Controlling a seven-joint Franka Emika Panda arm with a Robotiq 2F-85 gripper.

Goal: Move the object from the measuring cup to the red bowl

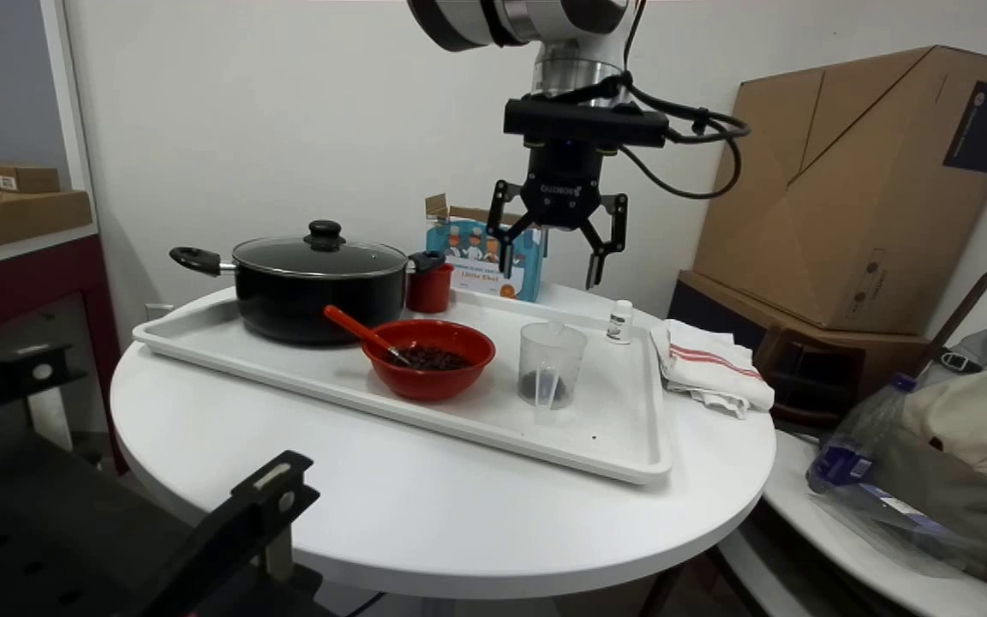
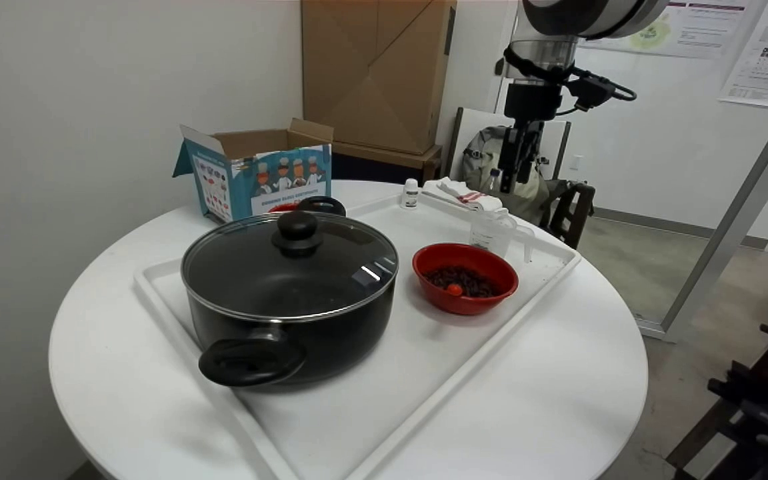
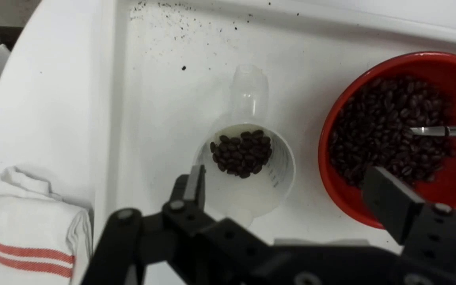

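Pincer (image 1: pixel 549 271) gapes wide! Only the wrist view picks out beans (image 3: pixel 242 153) in the cup (image 3: pixel 287 168), cropping the bowl (image 3: pixel 325 146)!

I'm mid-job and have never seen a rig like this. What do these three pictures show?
The machine is one robot arm ending in a black gripper. Two pictures come from cameras standing apart from the arm; the wrist view looks down from the arm itself. On a white table sits a tray. It carries a lidded black pot, a red bowl of dark beans with a red-handled utensil in it, a clear measuring cup with a smaller batch of beans, and a small white bottle. A striped towel lies at the tray's edge. The gripper hangs open above the tray, and nothing is held.
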